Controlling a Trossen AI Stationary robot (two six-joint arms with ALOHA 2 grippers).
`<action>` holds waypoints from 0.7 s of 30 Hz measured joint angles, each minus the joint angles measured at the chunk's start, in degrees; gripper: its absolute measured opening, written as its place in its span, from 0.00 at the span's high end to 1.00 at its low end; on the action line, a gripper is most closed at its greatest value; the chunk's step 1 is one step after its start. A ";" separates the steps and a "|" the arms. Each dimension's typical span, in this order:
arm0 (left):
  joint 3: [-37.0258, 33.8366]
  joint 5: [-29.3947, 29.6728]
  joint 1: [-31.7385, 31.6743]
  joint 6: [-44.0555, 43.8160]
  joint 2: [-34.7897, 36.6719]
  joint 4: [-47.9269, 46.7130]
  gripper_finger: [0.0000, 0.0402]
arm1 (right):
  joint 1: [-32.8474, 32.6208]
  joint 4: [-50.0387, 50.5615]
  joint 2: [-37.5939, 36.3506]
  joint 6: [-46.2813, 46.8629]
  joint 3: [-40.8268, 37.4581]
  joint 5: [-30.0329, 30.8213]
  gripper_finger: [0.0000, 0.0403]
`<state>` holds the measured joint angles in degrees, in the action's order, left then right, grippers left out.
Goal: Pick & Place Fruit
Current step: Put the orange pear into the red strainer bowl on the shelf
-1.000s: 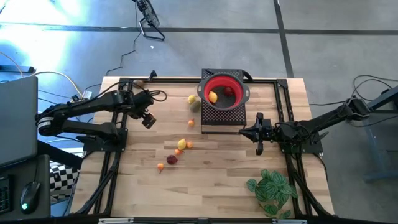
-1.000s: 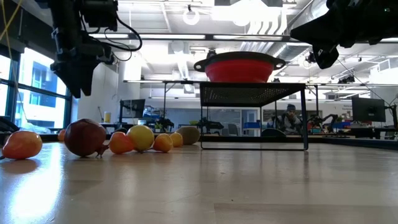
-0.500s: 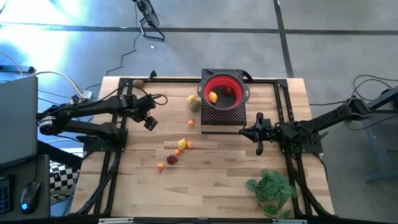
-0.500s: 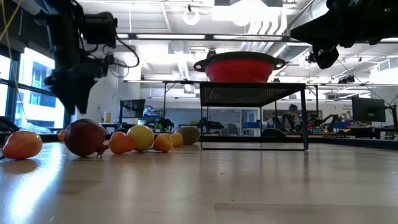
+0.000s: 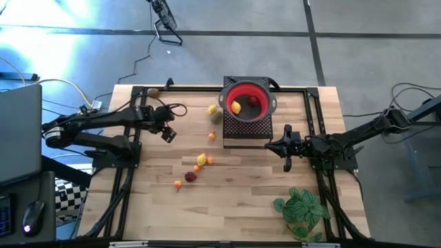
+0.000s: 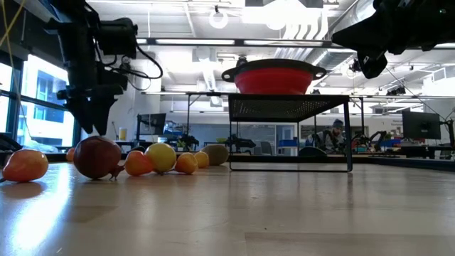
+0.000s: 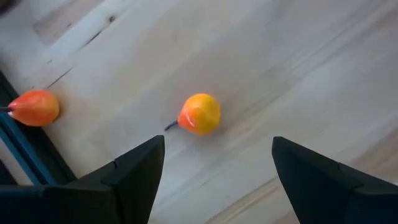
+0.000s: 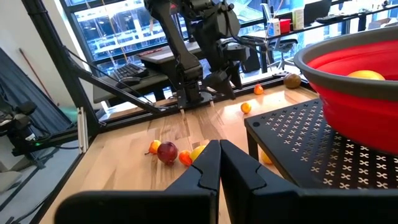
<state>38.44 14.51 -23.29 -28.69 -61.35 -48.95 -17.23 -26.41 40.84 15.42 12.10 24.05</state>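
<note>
Left gripper [image 5: 167, 133] hovering over the wooden counter [image 5: 234, 207], jaws released and empty, above a small orange-yellow pear-shaped fruit [image 7: 199, 114]; stem end pointing away toward another orange fruit [image 7: 35, 107] beside the dark rail. Loose cluster mid-counter: dark red fruit [image 5: 190, 176], yellow fruit [image 5: 201, 160], small orange ones alongside. Two fruits already in the red bowl [image 5: 231, 96] atop the black perforated stand [image 5: 247, 128]. Right gripper [image 5: 286, 147] parked just beside the stand, jaws clenched on nothing. Green leafy plant [image 5: 302, 211] near the counter's front right corner

No readable text, label, brand, number or sign anywhere in view.
</note>
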 joint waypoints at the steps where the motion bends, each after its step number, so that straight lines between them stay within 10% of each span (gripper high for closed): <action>1: 0.00 0.06 0.00 0.00 -0.71 -0.03 0.27 | 0.00 0.01 0.00 0.00 0.00 0.02 1.00; 21: -0.04 1.65 -1.46 4.63 -9.85 4.42 0.27 | 0.00 0.02 -0.02 0.73 0.00 0.00 1.00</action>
<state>38.39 16.16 -24.75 -24.06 -71.20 -44.53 -17.23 -26.40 40.82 16.15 12.10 24.05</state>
